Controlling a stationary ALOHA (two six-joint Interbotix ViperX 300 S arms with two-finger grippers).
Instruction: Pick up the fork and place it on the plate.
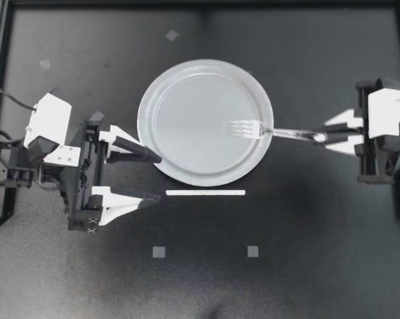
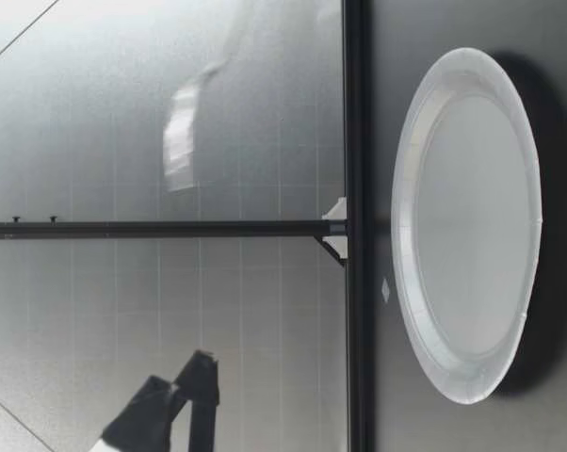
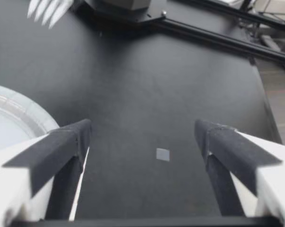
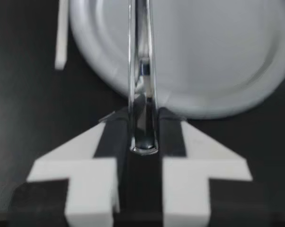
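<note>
A white paper plate (image 1: 187, 119) lies in the middle of the black table. The silver fork (image 1: 253, 129) has its tines over the plate's right part, and its handle runs right into my right gripper (image 1: 319, 136), which is shut on it. The right wrist view shows the fork handle (image 4: 142, 90) pinched between the dark pads of that gripper (image 4: 143, 130), with the plate (image 4: 204, 52) ahead. Whether the tines touch the plate I cannot tell. My left gripper (image 1: 159, 177) stands open at the plate's lower left edge, holding nothing (image 3: 142, 142). In the low view the plate (image 2: 467, 226) shows without the fork.
A thin white strip (image 1: 205, 193) lies just in front of the plate. Small grey squares (image 1: 159, 252) (image 1: 252, 251) mark the table nearer the front. A black frame rail (image 1: 200, 3) borders the back. A dark arm part (image 2: 161, 414) hangs above the table.
</note>
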